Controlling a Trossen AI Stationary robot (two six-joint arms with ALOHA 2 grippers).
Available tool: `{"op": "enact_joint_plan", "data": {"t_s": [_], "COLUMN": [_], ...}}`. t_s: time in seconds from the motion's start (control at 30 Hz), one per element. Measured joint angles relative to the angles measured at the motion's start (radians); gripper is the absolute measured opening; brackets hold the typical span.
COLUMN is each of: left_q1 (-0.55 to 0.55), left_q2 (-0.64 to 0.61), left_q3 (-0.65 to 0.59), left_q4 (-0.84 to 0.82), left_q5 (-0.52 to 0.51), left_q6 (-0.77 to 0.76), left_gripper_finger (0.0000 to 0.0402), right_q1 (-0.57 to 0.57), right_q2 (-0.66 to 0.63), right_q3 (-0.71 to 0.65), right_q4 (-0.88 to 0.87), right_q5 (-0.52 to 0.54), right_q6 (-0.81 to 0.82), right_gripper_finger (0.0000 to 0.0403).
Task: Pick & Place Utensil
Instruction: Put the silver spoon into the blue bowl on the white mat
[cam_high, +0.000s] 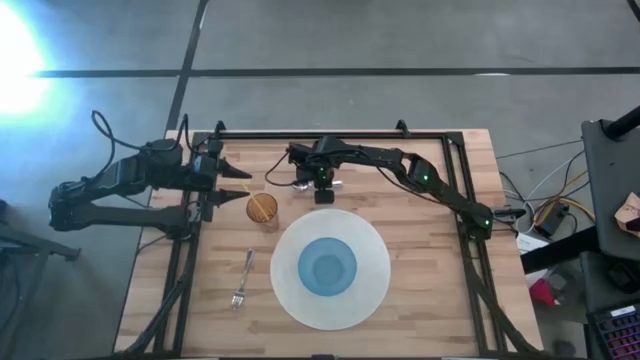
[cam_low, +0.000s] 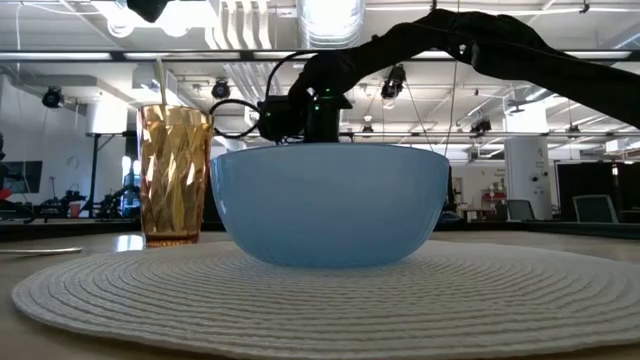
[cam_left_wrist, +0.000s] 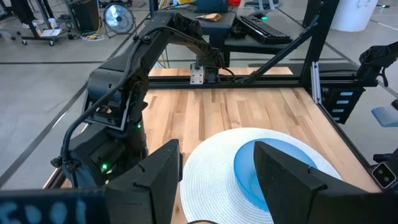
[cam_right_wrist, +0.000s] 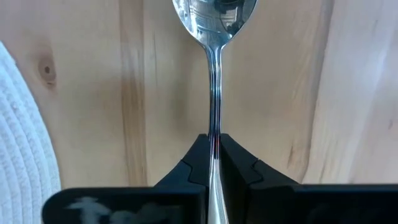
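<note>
right gripper (cam_right_wrist: 214, 158) pinches the spoon (cam_right_wrist: 214, 93) by its handle, bowl pointing straight ahead of the fingers over the table (cam_right_wrist: 280, 93), beyond the placemat (cam_high: 375, 290) | left gripper (cam_left_wrist: 214, 180) spread, waits by the amber cup (cam_high: 262, 210) | spoon's handle end hidden, barely visible from above
</note>
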Motion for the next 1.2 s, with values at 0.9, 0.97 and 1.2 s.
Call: {"op": "enact_joint_plan", "data": {"t_s": [0.9, 0.97, 1.2], "left_q1": [0.0, 0.0, 0.0], "left_q2": [0.0, 0.0, 0.0], "left_q3": [0.0, 0.0, 0.0], "left_q4": [-0.013, -0.013, -0.013], "left_q5": [0.0, 0.0, 0.0], "left_q6": [-0.078, -0.082, -0.102], "left_gripper_finger": [0.02, 0.02, 0.02], "right_q1": [0.0, 0.001, 0.006], "right_q2": [-0.182, -0.21, -0.311], "right_q3": [0.082, 0.082, 0.078], "right_q4": [-0.192, -0.209, -0.271], "right_q5": [0.027, 0.037, 0.079], "right_q6": [-0.07, -0.071, -0.063], "right_gripper_finger": [0.0011, 0.0011, 0.0011]}}
